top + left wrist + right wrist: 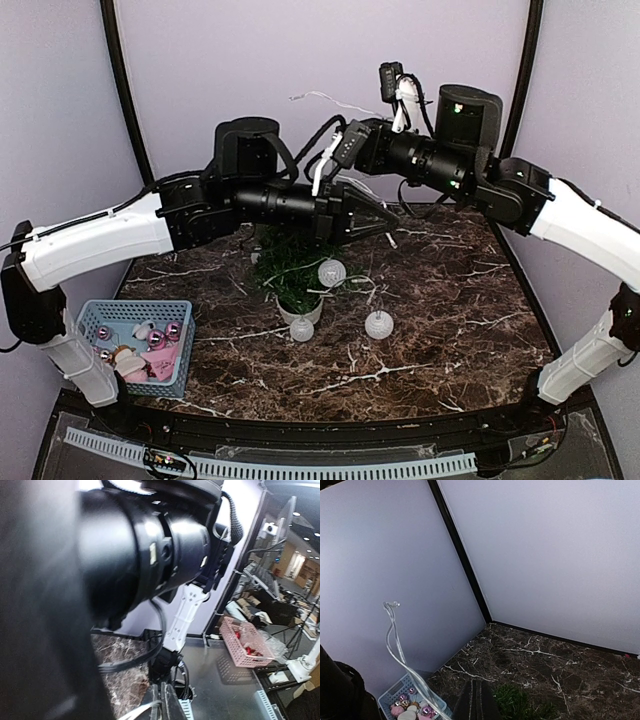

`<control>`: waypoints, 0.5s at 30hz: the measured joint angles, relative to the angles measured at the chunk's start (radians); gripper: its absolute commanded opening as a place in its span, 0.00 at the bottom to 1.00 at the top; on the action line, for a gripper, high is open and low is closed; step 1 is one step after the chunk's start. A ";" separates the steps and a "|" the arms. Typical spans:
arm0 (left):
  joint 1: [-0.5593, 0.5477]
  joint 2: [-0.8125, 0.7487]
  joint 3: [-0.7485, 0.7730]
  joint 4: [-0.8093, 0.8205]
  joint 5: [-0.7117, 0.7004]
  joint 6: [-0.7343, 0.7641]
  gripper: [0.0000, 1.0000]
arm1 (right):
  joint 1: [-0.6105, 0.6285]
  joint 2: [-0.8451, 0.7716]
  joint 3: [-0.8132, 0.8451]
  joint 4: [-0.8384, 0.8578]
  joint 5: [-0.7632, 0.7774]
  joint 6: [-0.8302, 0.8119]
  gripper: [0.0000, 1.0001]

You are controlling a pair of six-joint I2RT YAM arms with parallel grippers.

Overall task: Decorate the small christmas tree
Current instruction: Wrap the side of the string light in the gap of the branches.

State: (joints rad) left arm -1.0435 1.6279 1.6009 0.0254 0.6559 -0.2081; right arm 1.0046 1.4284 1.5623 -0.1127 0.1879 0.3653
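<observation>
**Both arms raised over the tree, light string partly draped**

The small christmas tree point(285, 262) stands in its white pot point(300, 308) left of the middle of the marble table point(450, 330), directly beneath the two wrists. Four frosted white globes point(331, 272) sit around it. One is against the branches on the tree's right side, one is partly hidden at its left side, one is on the table just in front of the pot, and one is on the table a little further right. They look like bulbs on a light string, and only the first two have reached the foliage, so the decorating seems to be at an early stage.

The left gripper point(388, 222) hangs above and to the right of the tree with its fingers pressed together, pointing right. The right gripper point(476, 700) is higher and further back, fingers also together, aimed toward the far-left corner. A clear wire point(395, 645) rises in a loop just beside the right fingers and shows against the back wall in the overhead view. Another strand shows near the left fingertips in the left wrist view. Neither pinch point is visible, so I cannot tell whether either gripper is holding the wire. The height of both arms would suit lifting slack off the table so the string can be lowered over the branches.

A blue basket point(95, 312) at the near left holds pink baubles point(158, 338), well apart from the tree and within the left arm's reach, probably as the next ornaments.
</observation>
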 measured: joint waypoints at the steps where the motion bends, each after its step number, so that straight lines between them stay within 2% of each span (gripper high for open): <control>1: 0.002 -0.010 -0.008 -0.016 -0.019 0.006 0.00 | 0.000 0.000 -0.002 0.002 0.000 0.000 0.00; 4: 0.028 -0.094 -0.090 -0.057 -0.097 0.019 0.00 | -0.004 -0.008 -0.018 0.001 0.002 0.002 0.00; 10: 0.154 -0.364 -0.315 -0.124 -0.254 0.010 0.00 | -0.006 -0.028 -0.027 -0.001 0.015 0.003 0.00; 15: 0.236 -0.509 -0.352 -0.188 -0.356 0.005 0.00 | -0.009 -0.036 -0.027 -0.001 0.024 0.003 0.00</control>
State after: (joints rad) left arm -0.8078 1.1187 1.2488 -0.1623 0.3004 -0.2028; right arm 0.9958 1.3926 1.5356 -0.1135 0.2119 0.3679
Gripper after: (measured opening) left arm 0.001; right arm 0.004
